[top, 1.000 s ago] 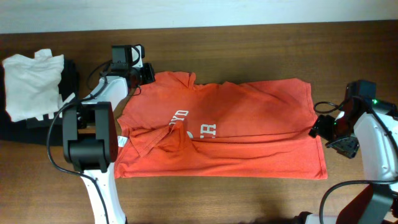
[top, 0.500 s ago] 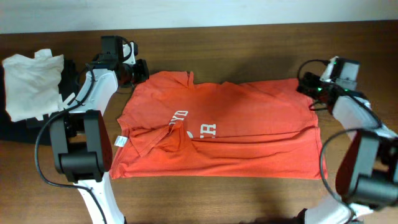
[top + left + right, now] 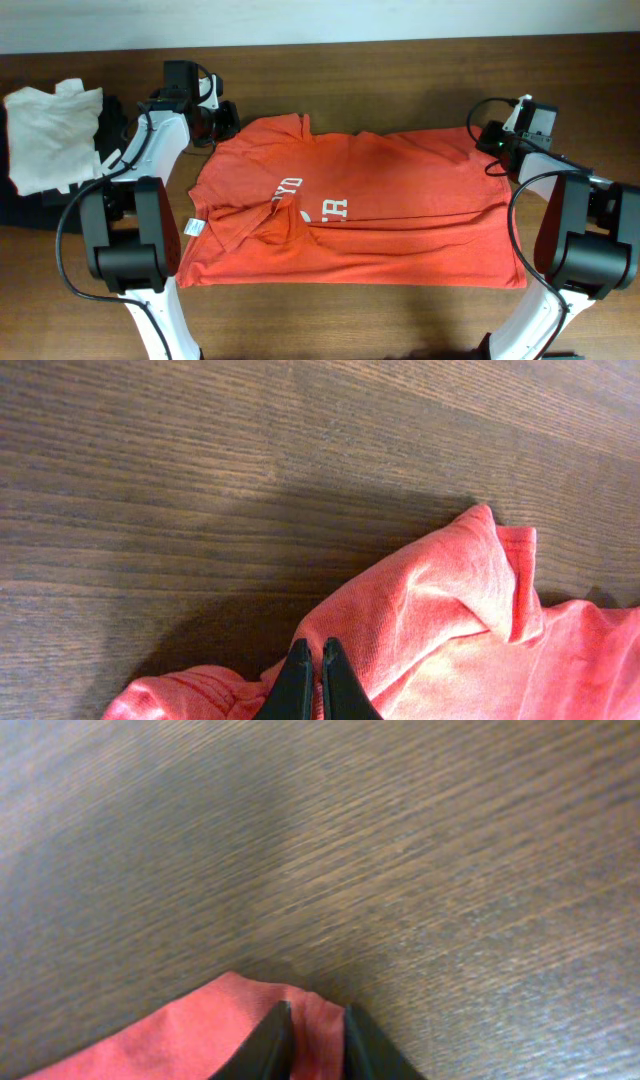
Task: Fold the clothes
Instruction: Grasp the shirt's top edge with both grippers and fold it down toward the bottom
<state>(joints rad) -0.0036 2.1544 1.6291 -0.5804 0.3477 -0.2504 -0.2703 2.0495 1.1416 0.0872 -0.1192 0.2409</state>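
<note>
The clothes, an orange-red T-shirt [image 3: 380, 210] with white lettering, lie spread on the wooden table, with the lower left part bunched and folded over. My left gripper [image 3: 222, 120] is at the shirt's far left corner. In the left wrist view its fingertips [image 3: 312, 648] are pressed together, pinching the edge of the fabric [image 3: 450, 610]. My right gripper [image 3: 487, 140] is at the far right corner. In the right wrist view its gripper [image 3: 315, 1012] is still closing on a small fold of the shirt's hem [image 3: 180, 1040].
A plain white garment [image 3: 50, 135] lies crumpled at the far left on top of a black garment [image 3: 112, 122]. Brown table surface [image 3: 400, 80] runs behind the shirt up to the white wall edge.
The right arm swung from the shirt's right side up to its far right corner and its jaws are still closing on the hem. The left gripper rose slightly at the far left corner.
</note>
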